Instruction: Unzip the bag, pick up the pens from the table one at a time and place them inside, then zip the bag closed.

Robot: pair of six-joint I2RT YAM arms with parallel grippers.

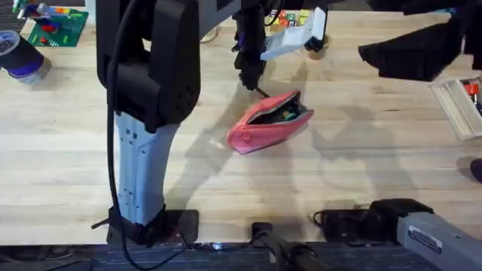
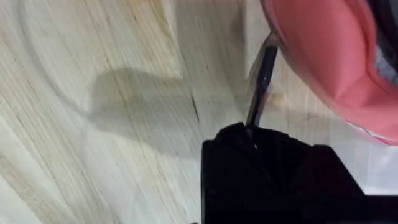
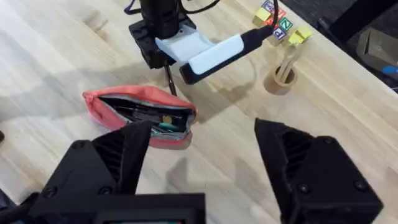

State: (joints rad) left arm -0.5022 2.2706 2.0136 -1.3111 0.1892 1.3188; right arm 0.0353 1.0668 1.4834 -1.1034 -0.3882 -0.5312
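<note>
My left gripper [image 1: 248, 75] is clenched on a thin black pen [image 2: 261, 81], which hangs from my fingertips with its lower end right at the far edge of the pink bag [image 1: 269, 120]. The bag lies near the middle of the table [image 1: 68, 150], its zipper open and its mouth gaping upward, with some dark and coloured items already inside, as my right wrist view shows [image 3: 146, 115]. My right gripper [image 3: 199, 180] hangs released above the table to the right of the bag, fingers spread wide, gripping nothing

The trouble I foresee is at the pen's tip. In my left wrist view it sits just beside, perhaps touching, the outer fabric of the bag [image 2: 329, 56] rather than over the opening. If I let go here, I judge the pen will slide down the outside and roll off across the wood. If I push lower instead, the tip may catch the soft rim, fold the mouth shut or shove the whole pouch sideways, since nothing pins it down. The pen is also held near its top end, so it could pivot in my grip and swing wide of the slot. I cannot tell whether a second pen lies on the table. My right gripper is free and could steady the bag while I shift over the gap
</note>
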